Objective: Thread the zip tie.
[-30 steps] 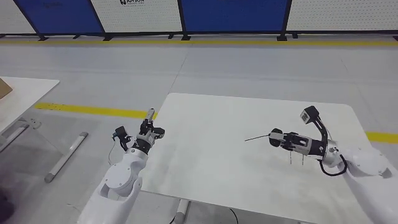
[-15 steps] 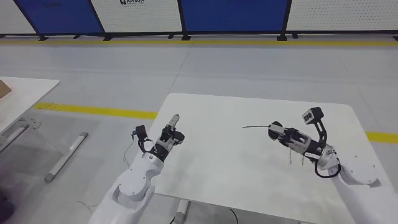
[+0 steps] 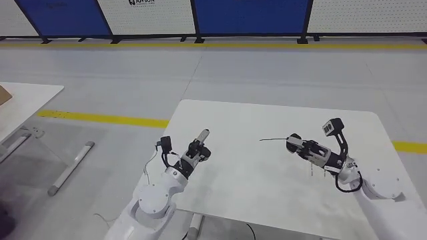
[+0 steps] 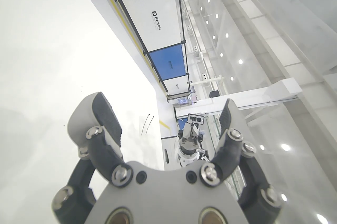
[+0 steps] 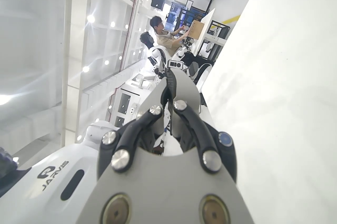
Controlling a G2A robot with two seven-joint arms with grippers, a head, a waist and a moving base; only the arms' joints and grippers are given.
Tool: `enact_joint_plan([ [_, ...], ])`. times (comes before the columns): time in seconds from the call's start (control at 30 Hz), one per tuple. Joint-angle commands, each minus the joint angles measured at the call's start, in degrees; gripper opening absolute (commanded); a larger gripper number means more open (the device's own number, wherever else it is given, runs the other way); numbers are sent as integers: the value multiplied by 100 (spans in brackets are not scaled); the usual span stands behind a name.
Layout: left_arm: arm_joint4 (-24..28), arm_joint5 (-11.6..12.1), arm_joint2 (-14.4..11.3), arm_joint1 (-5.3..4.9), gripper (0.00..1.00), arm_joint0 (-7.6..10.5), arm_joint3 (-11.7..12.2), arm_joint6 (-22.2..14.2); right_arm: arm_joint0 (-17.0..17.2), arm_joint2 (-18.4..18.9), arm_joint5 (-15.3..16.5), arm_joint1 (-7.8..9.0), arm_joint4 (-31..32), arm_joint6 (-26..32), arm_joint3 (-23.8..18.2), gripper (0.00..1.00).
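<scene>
A thin black zip tie sticks out sideways from my right gripper, which is shut on it above the right half of the white table. Its free tip points toward the left arm. In the right wrist view the fingers are pressed together at the right gripper. My left gripper hovers over the table's left edge, open and holding nothing. The left wrist view has the left gripper wide open, with the right arm's gripper facing it farther off.
Two spare zip ties lie on the table near the right arm, seen from above as thin dark strips beneath it. A second white table stands off to the left. A yellow floor line runs behind.
The left arm has moved to the right, from beside the table to over its left edge, toward the right gripper. The right gripper with the zip tie shifted slightly left.
</scene>
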State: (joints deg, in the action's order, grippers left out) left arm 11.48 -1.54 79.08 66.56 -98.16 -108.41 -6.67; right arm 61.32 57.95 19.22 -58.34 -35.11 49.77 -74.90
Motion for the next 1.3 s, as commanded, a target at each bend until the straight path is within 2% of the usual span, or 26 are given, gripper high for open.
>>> enact_joint_plan([
  [0.0, 68, -103, -1, -11, 100, 64, 47, -313, 4, -46, -32, -27, 102, -147, -32, 0],
  [0.13, -302, -153, -270, -19, 100, 181, 97, -683, -42, -272, -10, -130, 47, -113, 10, 0],
  [0.17, -442, -170, -407, -13, 100, 225, 102, -719, -64, -352, 26, -171, 2, -110, 65, 0],
  [0.27, -668, -194, -735, 16, 100, 356, 125, -717, -125, -537, 26, -286, -107, -58, 187, 0],
  [0.37, -585, -269, -947, 62, 100, 533, 235, -575, -215, -676, 26, -387, -111, 14, 379, 0],
  [0.4, -534, -286, -976, 76, 100, 581, 266, -485, -241, -696, 26, -406, -92, 11, 429, 0],
  [0.7, -534, -286, -976, 76, 100, 581, 266, -485, -241, -696, 26, -406, -92, 11, 429, 0],
  [0.77, -169, -365, -1033, 82, 100, 607, 300, -831, -241, -696, 26, -406, -92, 11, 429, 0],
  [0.93, 701, -624, -1094, 108, 100, 863, 426, -1433, -241, -696, 26, -406, -92, 11, 429, 0],
  [1.03, 946, -684, -1203, 145, 100, 997, 504, -1307, -241, -696, 26, -406, -92, 11, 429, 0],
  [1.27, 946, -684, -1203, 145, 100, 997, 504, -1307, -178, -661, 25, -407, -44, -139, 380, 0],
])
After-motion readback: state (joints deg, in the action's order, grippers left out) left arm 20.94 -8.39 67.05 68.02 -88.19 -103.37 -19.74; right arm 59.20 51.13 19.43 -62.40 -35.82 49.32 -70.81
